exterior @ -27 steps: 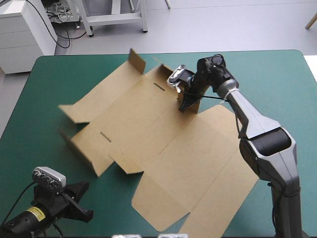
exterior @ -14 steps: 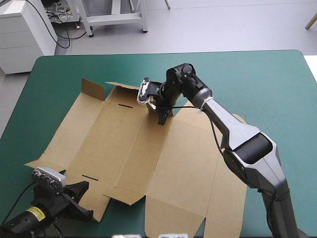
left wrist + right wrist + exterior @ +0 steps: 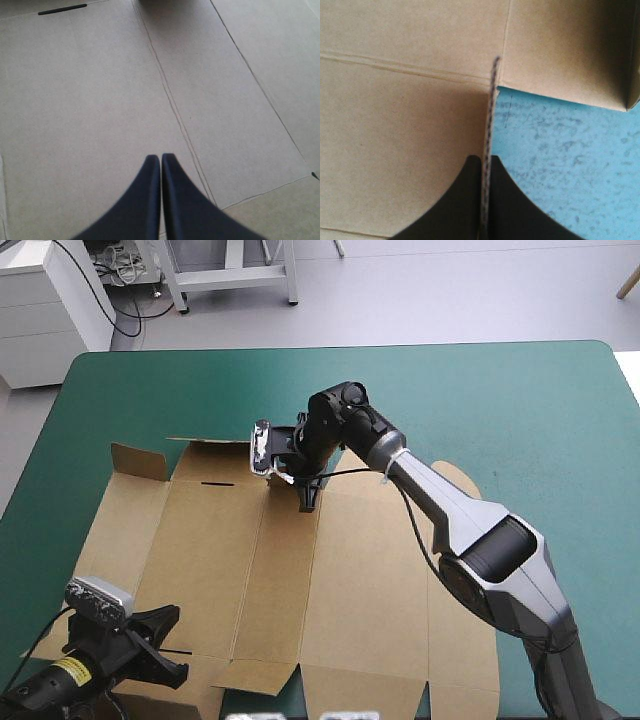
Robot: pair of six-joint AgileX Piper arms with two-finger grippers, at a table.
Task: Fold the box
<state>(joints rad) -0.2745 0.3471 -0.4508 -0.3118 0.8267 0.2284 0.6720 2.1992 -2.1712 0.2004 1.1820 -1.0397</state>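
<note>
The brown box (image 3: 330,580) lies as a flat cut sheet across the table's left and middle, its near edge reaching the table's front. My right gripper (image 3: 308,498) is at the sheet's far edge, shut on a short upright flap. The right wrist view shows that flap (image 3: 490,100) edge-on between the fingers of the right gripper (image 3: 485,162). A small end flap (image 3: 138,460) stands raised at the far left. My left gripper (image 3: 172,645) hovers over the sheet's near left corner. In the left wrist view the left gripper (image 3: 160,159) is shut and empty above creased board (image 3: 100,100).
Bare teal-green cover (image 3: 540,420) spreads over the table's right side and along the far edge. A thin slot (image 3: 222,483) is cut in the board near the far edge, and another slot (image 3: 62,9) lies ahead of the left gripper.
The right gripper has dragged the box leftward and turned it, so the sheet now lies flatter and squarer to the table. The left arm has stayed put.
</note>
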